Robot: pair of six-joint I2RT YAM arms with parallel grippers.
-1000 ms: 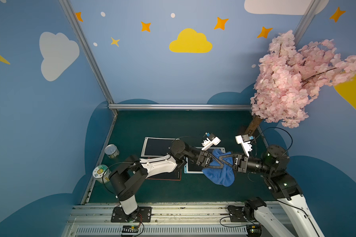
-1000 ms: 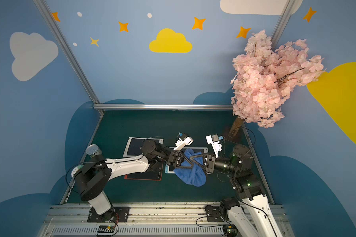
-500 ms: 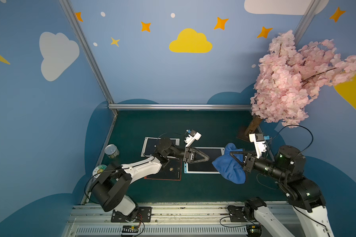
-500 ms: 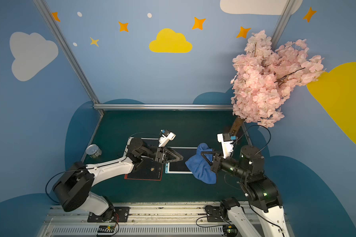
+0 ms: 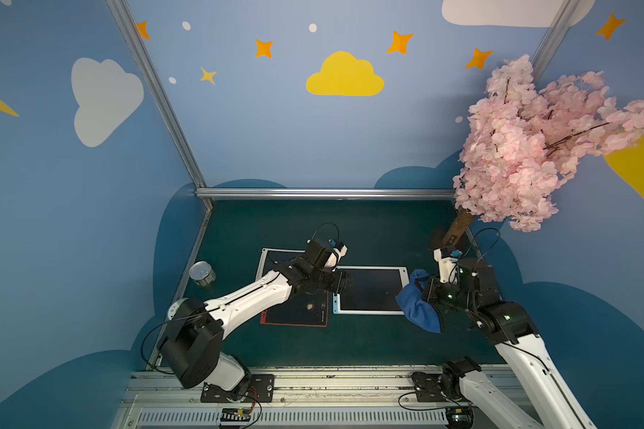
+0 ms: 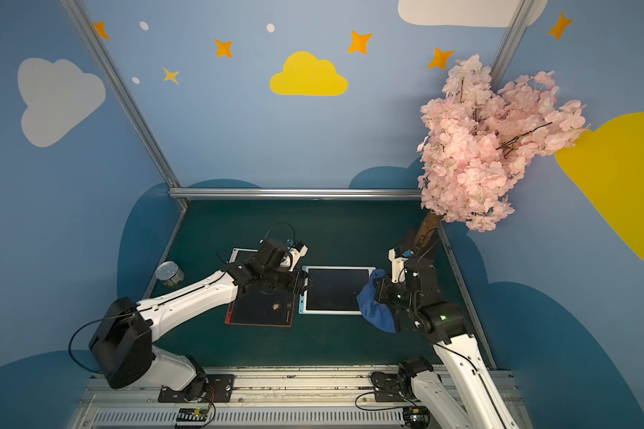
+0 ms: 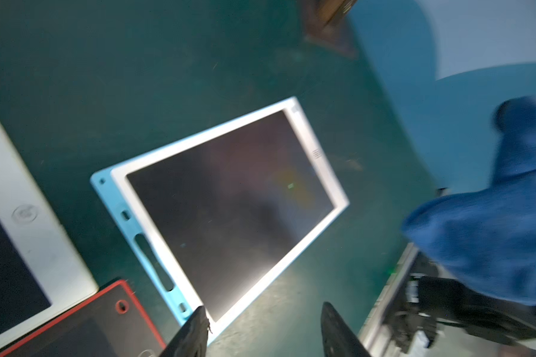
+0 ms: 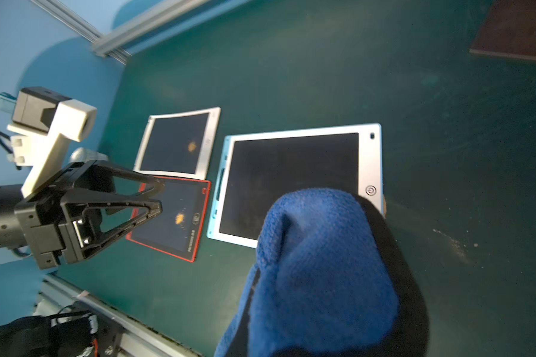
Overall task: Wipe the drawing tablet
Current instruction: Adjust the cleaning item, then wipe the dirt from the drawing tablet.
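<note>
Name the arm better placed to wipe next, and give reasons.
Right. The right gripper is shut on the blue cloth, which hangs at one end of the blue-framed tablet. The left gripper is open and empty near the tablet's opposite end.

L arm stretches fwd from its base, long white link sloping up and out, wrist bent so the L pincer points sideways toward the R arm. Its jaws stand apart w/ nothing between them; both fingers show in the L wrist view. R arm rises from its base w/ elbow folded, wrist turned inward to face the L arm. R pincer is clamped on a blue cloth, which drapes over it & hides the tips.
</note>
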